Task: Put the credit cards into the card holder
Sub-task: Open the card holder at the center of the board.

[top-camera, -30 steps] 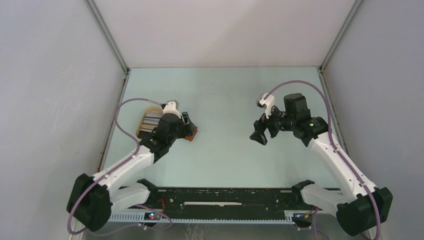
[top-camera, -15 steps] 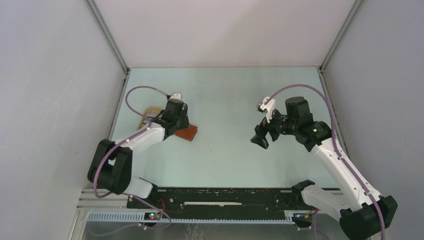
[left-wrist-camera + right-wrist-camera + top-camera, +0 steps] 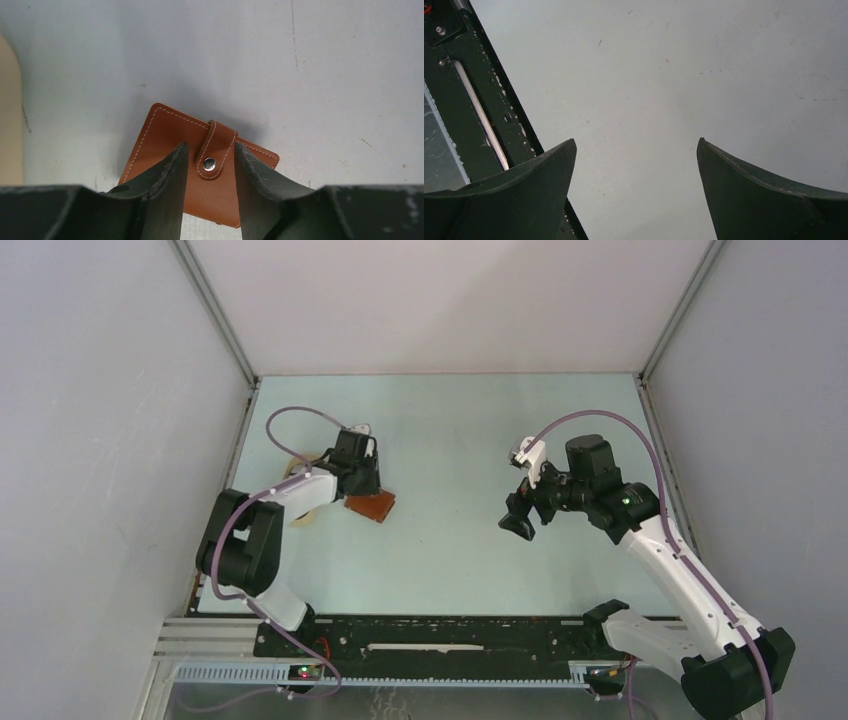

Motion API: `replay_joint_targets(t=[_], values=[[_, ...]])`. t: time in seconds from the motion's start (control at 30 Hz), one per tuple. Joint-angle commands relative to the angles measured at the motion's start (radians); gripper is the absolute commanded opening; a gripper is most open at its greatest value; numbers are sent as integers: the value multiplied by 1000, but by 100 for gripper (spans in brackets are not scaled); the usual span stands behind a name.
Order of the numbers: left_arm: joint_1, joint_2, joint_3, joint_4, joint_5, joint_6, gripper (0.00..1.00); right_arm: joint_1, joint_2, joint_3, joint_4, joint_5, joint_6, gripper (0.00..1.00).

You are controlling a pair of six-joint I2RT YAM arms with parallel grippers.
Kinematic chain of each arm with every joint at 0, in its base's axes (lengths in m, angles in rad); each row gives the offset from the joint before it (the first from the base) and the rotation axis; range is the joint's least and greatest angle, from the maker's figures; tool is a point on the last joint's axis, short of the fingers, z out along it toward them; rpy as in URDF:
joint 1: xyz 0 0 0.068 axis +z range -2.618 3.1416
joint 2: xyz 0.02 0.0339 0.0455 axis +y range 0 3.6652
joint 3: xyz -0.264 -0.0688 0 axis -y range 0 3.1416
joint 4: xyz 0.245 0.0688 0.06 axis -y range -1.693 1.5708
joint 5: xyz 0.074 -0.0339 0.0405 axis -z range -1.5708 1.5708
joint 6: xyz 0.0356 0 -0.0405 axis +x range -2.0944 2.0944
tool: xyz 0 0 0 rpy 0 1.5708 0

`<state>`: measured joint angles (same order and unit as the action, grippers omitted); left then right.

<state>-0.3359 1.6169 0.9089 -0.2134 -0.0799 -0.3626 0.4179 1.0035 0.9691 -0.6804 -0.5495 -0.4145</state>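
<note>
Over on the left side of the desk (image 3: pixel 450 430) the card holder (image 3: pixel 374 507) lies flat and closed, its brown leather turned at a slant to the desk's edges. Its strap (image 3: pixel 220 142) is folded over the front and fastened with a small metal snap (image 3: pixel 209 161). A tan tray (image 3: pixel 9 110) sits just beside it on the wall side, mostly covered by the left arm in the overhead view.

The left arm reaches out low across that tray, and the left fingers (image 3: pixel 362 482) come down right on top of the card holder. Seen from the wrist, they are drawn in narrow, one on each side of the strap, with the snap showing between them. The right-hand tip looks to be against the strap's edge, and a sliver of leather shows next to the other. Whether they actually pinch the strap I cannot tell.

The right arm is well apart from all this, held up over the bare right half of the desk. The right fingers (image 3: pixel 519 523) are spread wide and hold nothing. Its wrist view shows only the pale desk and the black rail (image 3: pixel 479 100) at the near edge.
</note>
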Motion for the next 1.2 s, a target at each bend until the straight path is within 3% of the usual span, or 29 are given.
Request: replay_joint_targets(t=[0.0,0.33,0.8,1.17], values=[[6,23,44,-20,62,21,44,10,-2,0,2,14,-12,100],[2,56,39,-52,72,15,39,14,6,0,0,16,-12,100],[-112,98,97,-192,-106,46,39,16,14,0,0,21,-14,100],[-147,102,95,-216,-111,51,40,16,17,0,1,26,-15,99]])
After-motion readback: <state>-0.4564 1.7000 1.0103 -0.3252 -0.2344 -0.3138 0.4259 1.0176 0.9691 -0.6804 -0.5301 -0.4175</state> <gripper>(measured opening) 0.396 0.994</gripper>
